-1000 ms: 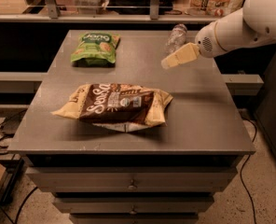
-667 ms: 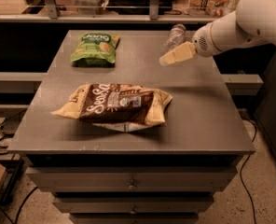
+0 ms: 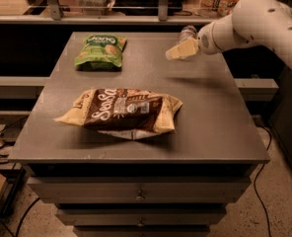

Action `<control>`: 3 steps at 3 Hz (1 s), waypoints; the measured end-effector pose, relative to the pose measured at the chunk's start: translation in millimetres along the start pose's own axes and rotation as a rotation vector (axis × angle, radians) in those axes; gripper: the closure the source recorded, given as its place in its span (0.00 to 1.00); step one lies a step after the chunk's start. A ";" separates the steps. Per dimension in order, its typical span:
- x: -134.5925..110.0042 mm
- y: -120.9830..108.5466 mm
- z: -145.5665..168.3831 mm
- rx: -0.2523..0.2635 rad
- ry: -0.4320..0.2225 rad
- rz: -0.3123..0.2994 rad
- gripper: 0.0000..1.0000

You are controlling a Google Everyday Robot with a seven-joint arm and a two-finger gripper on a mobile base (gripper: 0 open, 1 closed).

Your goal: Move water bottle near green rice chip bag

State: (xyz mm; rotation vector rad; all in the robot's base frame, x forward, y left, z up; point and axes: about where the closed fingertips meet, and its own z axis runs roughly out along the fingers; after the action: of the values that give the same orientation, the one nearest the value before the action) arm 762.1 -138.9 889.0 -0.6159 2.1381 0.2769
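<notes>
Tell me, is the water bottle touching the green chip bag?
Apart. The camera view shows table between the water bottle and the green rice chip bag. The gripper hovers beside the bottle.

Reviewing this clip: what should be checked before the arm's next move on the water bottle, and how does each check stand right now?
1. Water bottle visible, at the far right of the table: ok.
2. Pincer close to the bottle, just in front of it: ok.
3. Bottle secured in the pincer: not ok.
4. Green rice chip bag visible at the far left, bare tabletop beside it: ok.
5. Brown snack bag lies nearer the front, off the direct path: ok.
6. Bottle near the green bag: not ok.
</notes>
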 end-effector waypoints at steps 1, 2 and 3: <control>-3.2 -15.5 21.9 0.037 -0.023 0.062 0.00; -6.2 -26.2 49.3 0.046 -0.038 0.120 0.00; -10.6 -32.3 74.7 0.044 -0.048 0.160 0.00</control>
State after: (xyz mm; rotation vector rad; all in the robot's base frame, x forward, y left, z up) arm 836.0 -132.6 853.7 -0.4087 2.1442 0.3277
